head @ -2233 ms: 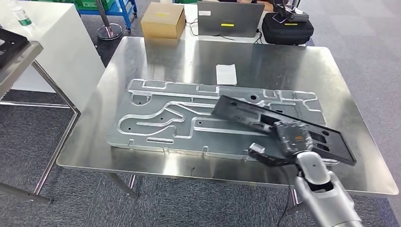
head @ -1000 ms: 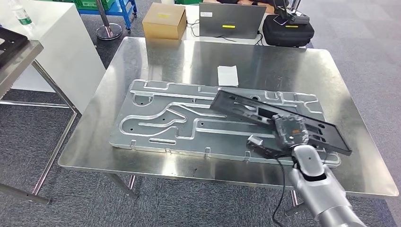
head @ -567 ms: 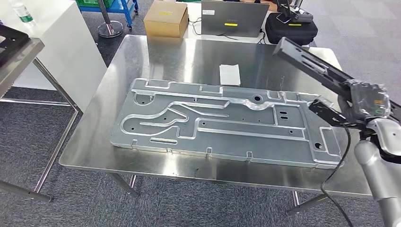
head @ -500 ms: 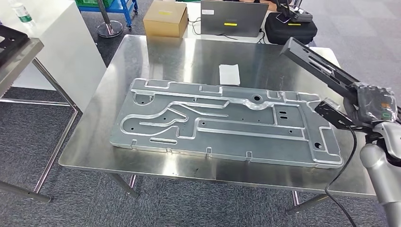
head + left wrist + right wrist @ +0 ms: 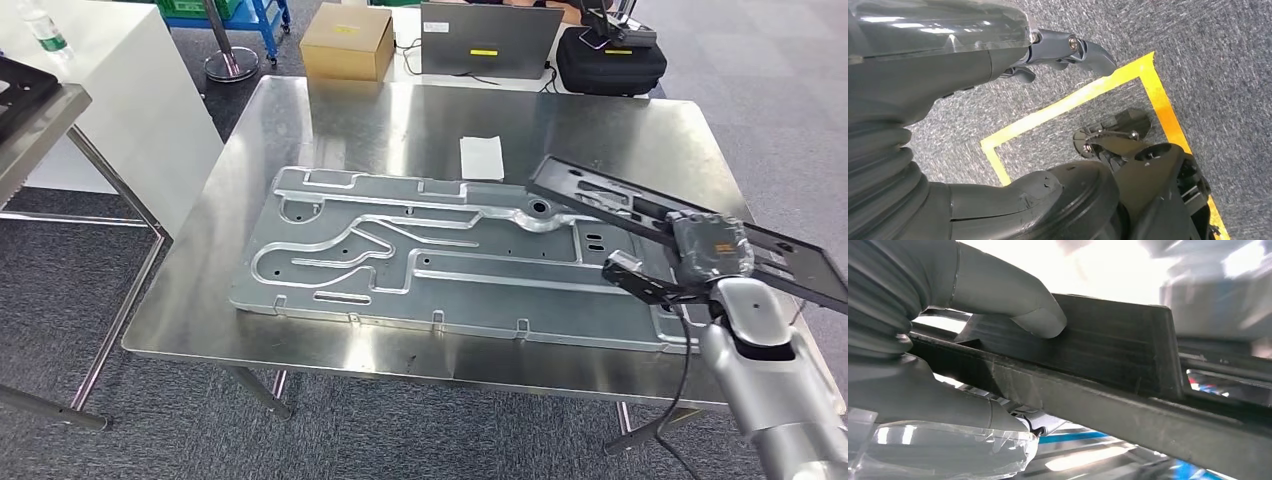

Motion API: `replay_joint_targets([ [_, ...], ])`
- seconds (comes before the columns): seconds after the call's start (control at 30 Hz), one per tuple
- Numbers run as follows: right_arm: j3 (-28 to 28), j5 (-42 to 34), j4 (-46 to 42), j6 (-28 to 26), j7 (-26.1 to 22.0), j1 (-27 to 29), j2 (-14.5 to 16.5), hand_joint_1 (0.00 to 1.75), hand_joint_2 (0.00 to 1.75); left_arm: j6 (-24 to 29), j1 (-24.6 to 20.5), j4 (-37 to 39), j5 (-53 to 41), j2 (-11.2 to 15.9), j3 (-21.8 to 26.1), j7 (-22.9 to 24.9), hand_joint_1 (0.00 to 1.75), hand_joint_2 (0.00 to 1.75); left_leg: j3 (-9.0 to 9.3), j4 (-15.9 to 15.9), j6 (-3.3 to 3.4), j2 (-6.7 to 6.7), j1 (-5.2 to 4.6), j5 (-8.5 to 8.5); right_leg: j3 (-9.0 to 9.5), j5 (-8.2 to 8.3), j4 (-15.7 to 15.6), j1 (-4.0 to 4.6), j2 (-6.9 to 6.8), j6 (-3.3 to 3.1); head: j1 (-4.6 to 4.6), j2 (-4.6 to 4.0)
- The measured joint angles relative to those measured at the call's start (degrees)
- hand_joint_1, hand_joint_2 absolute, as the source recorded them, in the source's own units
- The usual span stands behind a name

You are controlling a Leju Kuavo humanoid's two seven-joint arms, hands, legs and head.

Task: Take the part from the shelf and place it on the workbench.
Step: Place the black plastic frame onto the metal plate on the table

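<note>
The part is a long flat black panel with cut-outs. My right hand grips it near its middle and holds it tilted above the right end of the steel workbench. Its far end hangs over the embossed silver plate, and its near end juts past the bench's right edge. In the right wrist view my thumb presses on the panel's rib. My left hand hangs at my side over carpet with nothing in it.
A white paper lies behind the plate. A cardboard box, a laptop and a black bag sit beyond the bench. At the left are a white cabinet and a shelf corner.
My right hand lifted the panel off the silver plate, swung it up and to the right, and has now brought it back down and leftward over the plate's right end.
</note>
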Motion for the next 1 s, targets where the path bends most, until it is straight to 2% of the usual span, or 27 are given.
replay_joint_targets([
  [0.33, 8.5, 4.8, 8.3, -0.9, 1.7, -4.3, 11.4, 1.75, 1.75, -0.4, -0.4, 0.0, -0.5, 0.0, -1.4, 0.7, 0.0, 1.75, -0.01, 0.0, -0.1, -0.11, 0.04, 0.09, -0.15, 0.0, 0.1, 0.02, -0.05, -0.01, 0.0, 0.0],
  [0.47, 10.9, 5.4, 10.9, -0.8, 2.1, -6.1, 14.8, 1.75, 1.75, -0.6, -0.4, 0.0, 0.1, 0.0, -1.5, 0.9, 0.0, 1.75, 0.0, 0.0, -0.1, -0.13, 0.03, 0.1, -0.15, 0.0, 0.1, 0.01, -0.06, -0.01, 0.01, 0.0],
  [0.63, 12.1, 5.4, 12.4, -0.9, 2.1, -6.4, 16.3, 1.75, 1.75, -0.9, -0.2, 0.0, 0.3, 0.0, -1.5, 1.0, 0.0, 1.75, -0.03, 0.0, -0.09, -0.2, 0.02, 0.1, -0.13, 0.0, 0.1, -0.01, -0.13, -0.01, 0.02, 0.0],
  [1.0, 12.9, 3.5, 13.5, -1.7, 0.7, -5.9, 16.5, 1.75, 1.75, -1.0, -0.2, 0.0, -0.1, 0.3, -1.7, -1.9, 0.0, 1.75, -0.02, 0.0, -0.09, -0.17, -0.01, 0.09, -0.14, 0.0, 0.1, -0.02, -0.11, -0.01, 0.02, 0.0],
])
